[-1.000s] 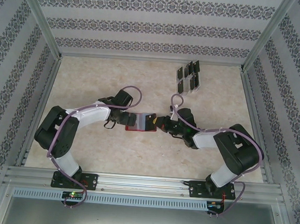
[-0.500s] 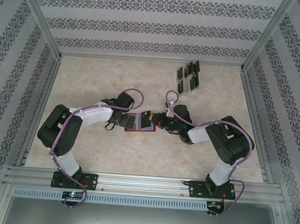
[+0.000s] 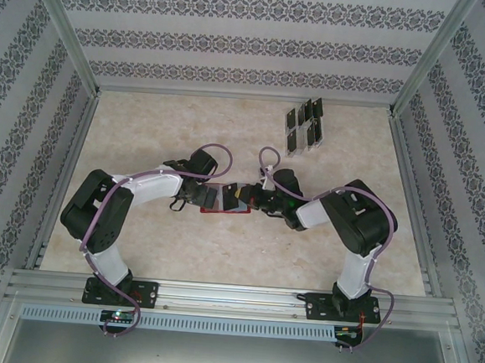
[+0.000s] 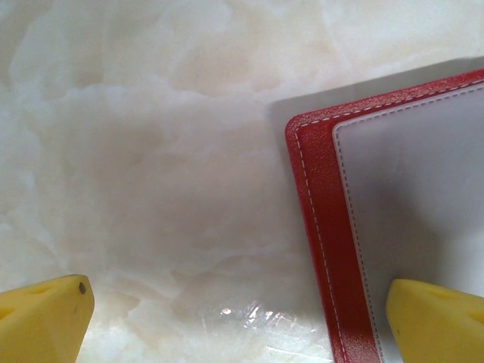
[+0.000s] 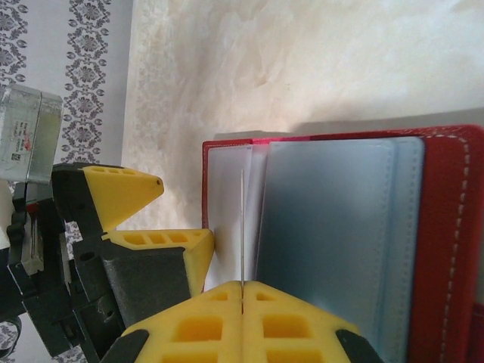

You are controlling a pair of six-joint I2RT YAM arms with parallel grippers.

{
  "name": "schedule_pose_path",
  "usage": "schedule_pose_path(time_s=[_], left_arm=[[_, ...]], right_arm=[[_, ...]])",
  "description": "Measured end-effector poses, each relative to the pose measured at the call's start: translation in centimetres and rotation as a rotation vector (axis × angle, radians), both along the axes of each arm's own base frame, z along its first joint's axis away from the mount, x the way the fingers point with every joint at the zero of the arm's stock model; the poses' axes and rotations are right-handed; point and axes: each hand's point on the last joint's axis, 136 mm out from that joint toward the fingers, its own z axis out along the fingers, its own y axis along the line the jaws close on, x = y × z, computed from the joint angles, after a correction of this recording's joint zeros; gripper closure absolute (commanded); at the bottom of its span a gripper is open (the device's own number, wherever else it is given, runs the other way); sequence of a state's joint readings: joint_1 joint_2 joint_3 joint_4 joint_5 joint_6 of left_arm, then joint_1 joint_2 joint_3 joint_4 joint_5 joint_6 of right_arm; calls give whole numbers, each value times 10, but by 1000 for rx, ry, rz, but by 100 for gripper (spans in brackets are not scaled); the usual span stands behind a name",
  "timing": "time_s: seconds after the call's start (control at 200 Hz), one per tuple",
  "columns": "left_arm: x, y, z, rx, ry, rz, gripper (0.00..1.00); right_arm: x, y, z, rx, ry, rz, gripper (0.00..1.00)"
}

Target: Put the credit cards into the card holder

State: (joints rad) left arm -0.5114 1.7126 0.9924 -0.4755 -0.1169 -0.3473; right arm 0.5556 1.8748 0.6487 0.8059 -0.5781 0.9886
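The card holder (image 3: pixel 222 200), a red wallet, lies open on the table between both grippers. In the right wrist view its grey inner pocket panel (image 5: pixel 333 242) faces up inside the red border. My right gripper (image 5: pixel 242 286) is shut on a credit card (image 5: pixel 242 227), seen edge-on as a thin line above the panel's left part. My left gripper (image 4: pixel 242 325) stands open at the wallet's left edge (image 4: pixel 318 227); one yellow fingertip (image 4: pixel 439 318) is over the grey panel, the other (image 4: pixel 41 318) over bare table. More dark credit cards (image 3: pixel 304 126) stand at the back.
The spare cards stand in a clear slotted rack (image 3: pixel 294 139) at the back right of the marble-look table (image 3: pixel 145 132). Aluminium frame rails (image 3: pixel 217 295) and patterned walls bound the table. The left gripper's fingers (image 5: pixel 125 193) show close beside the card in the right wrist view.
My right gripper has carried the card leftward over the open wallet, and its arm has swung left with it. The left gripper has stayed at the wallet's left edge.
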Motion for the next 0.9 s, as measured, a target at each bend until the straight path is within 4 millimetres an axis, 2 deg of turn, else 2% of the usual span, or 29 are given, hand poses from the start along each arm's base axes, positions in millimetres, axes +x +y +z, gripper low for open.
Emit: schedule_pose_path(time_s=[0.195,0.385,0.899], left_arm=[[0,0,0,0,0,0,0],[0,0,0,0,0,0,0],[0,0,0,0,0,0,0]], right_arm=[[0,6,0,-6,-4,3,100],[4,-1,-12,-50,17,-42,100],[15,-13,-20,-69,29,-103,100]])
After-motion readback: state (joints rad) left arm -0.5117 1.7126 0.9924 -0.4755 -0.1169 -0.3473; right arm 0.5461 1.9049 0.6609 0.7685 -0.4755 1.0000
